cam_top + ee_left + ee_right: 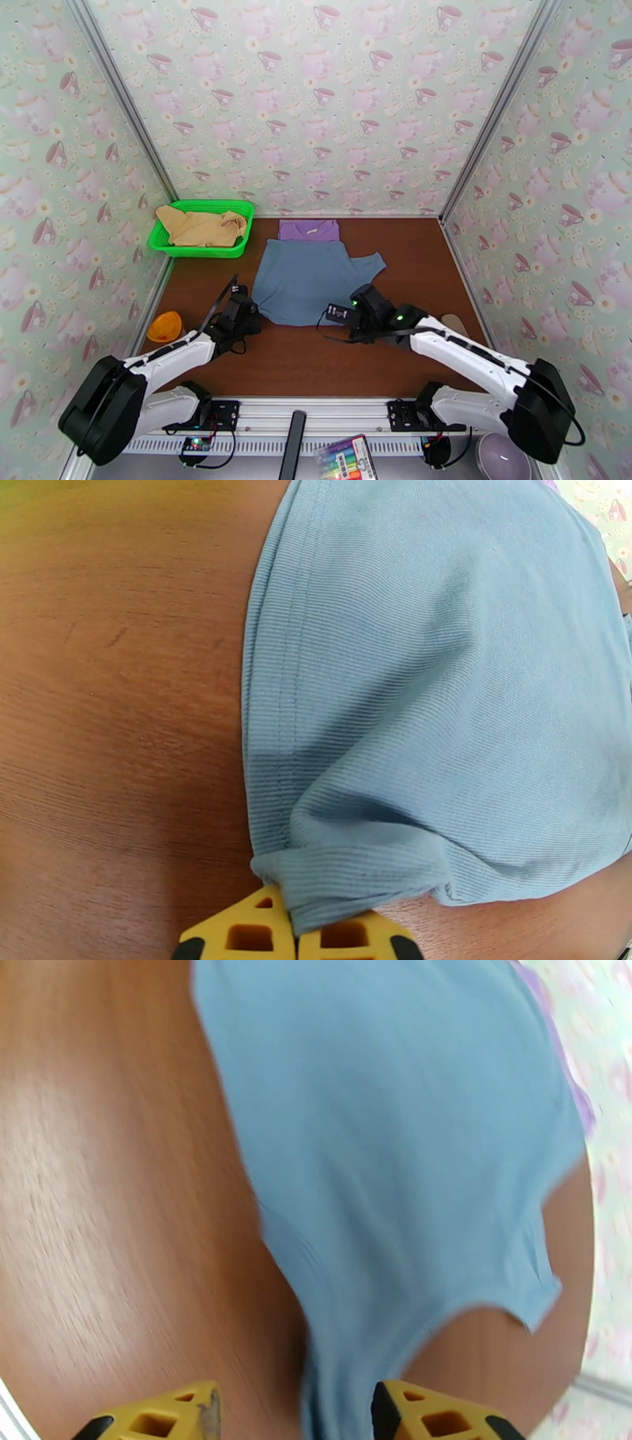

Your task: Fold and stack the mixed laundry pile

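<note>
Both arms are reaching from the near edge of the table point(300, 359) toward its middle, forearms lying low. The left gripper point(294, 926) is pinching its yellow fingers together on a corner of the blue shirt point(442, 677). The right gripper point(296, 1414) is holding its fingers apart.

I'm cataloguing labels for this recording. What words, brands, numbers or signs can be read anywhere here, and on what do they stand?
No text can be read.
On the colourful packet at the near edge: printing too small to read.
On the purple T-shirt: a small white mark, too small to make out.
On the slate-blue shirt: plain cloth, no print on the side that shows.
</note>
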Controlling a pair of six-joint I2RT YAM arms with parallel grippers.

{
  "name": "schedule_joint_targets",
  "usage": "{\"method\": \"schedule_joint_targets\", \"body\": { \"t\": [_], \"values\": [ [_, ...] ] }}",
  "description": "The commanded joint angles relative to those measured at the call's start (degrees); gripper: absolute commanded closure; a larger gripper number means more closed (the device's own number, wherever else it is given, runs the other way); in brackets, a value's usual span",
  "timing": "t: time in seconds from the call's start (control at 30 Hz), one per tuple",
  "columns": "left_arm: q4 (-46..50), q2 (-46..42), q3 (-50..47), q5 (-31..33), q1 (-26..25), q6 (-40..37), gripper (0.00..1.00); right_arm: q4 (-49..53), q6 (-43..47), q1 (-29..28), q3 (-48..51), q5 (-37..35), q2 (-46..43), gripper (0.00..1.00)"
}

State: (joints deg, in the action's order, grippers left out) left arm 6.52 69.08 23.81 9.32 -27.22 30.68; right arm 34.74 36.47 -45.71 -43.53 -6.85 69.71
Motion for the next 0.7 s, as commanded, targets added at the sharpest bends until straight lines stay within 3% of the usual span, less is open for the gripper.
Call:
{"method": "schedule_joint_targets", "body": {
  "t": [0.0,0.23,0.47,0.67],
  "values": [
    [-0.7,-0.4,2.0,-1.5,-0.3,-0.2,1.0,-8.1,-1.3,-1.5,2.1,-2.8,5.3,0.51],
    [-0.5,-0.5,2.3,-1.8,-0.3,-0.4,1.0,-21.5,6.9,-1.5,4.4,-6.7,12.7,0.53],
    [-0.5,-0.3,2.2,-1.9,-0.3,-0.5,1.0,-25.1,11.1,-1.6,3.4,-8.1,19.2,0.52],
    [-0.1,-0.3,2.3,-2.0,-0.3,-0.5,1.0,-26.1,11.5,-1.4,2.3,-8.4,20.4,0.71]
  ]
}}
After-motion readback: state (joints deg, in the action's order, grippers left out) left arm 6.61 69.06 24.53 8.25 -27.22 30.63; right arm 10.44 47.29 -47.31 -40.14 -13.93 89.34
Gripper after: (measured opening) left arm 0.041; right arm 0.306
